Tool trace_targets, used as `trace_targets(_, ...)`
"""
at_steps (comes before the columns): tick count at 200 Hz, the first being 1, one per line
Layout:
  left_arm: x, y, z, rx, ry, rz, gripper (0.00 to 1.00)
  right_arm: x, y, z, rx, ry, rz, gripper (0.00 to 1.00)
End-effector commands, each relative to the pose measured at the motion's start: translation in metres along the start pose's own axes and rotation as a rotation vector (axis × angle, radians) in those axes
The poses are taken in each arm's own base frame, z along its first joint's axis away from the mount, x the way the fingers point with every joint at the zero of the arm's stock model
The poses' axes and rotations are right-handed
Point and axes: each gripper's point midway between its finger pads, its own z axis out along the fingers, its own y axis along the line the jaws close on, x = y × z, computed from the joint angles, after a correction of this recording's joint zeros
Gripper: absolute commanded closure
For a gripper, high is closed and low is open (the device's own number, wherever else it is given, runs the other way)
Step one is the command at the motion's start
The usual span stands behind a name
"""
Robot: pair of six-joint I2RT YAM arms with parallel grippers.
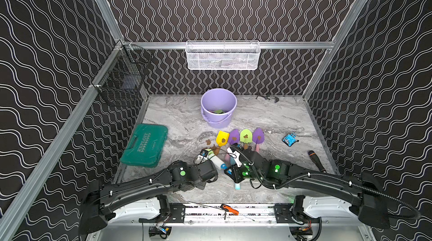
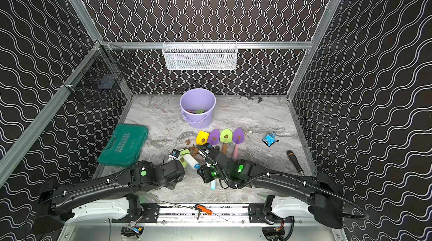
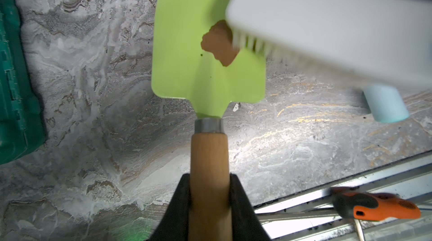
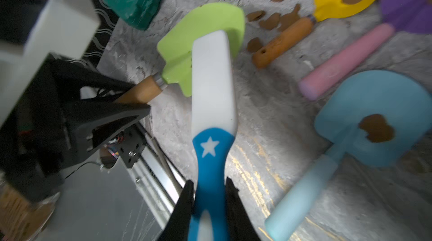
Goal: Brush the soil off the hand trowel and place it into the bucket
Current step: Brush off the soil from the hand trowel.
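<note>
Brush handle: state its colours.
Brush handle: blue with a white star, white further up. Best in right wrist view.

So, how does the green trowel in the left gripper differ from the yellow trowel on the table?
The green trowel is held, its wooden handle clamped in the jaws of the left gripper; the yellow trowel lies free on the table. The white brush has its bristles at the soil on the green trowel; it is away from the yellow trowel. Both have wooden handles and carry a brown soil clump.
</note>
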Motion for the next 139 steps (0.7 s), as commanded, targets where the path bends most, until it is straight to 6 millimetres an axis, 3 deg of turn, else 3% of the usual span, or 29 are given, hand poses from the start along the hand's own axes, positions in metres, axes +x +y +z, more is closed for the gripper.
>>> trace_targets(1,-0.002,0.007,-0.002,-0.033,-0.009,0.011,1.00,-0.011,0.000,-0.008,0.021,-0.039,-0.025,1.00)
trace_targets(27,-0.001,0.008,0.002,-0.058,0.018,0.017,1.00,-0.015,0.035,-0.013,-0.157,-0.049,-0.054,1.00)
trace_targets(55,-0.002,0.007,0.000,-0.040,0.007,0.011,1.00,-0.005,0.048,-0.007,-0.232,-0.008,-0.072,1.00)
trace_targets(75,-0.003,0.007,-0.002,-0.030,0.001,0.001,1.00,0.004,0.044,0.007,-0.221,0.022,-0.062,1.00)
trace_targets(92,-0.004,0.008,-0.003,-0.028,0.000,-0.004,1.00,0.000,0.029,0.019,-0.130,0.013,-0.057,1.00)
trace_targets(112,-0.003,0.010,-0.001,-0.040,0.006,-0.008,1.00,-0.020,0.012,0.027,-0.039,-0.034,-0.052,1.00)
trace_targets(139,-0.001,0.013,0.003,-0.072,0.020,-0.012,1.00,-0.059,0.007,0.033,-0.093,-0.103,-0.019,1.00)
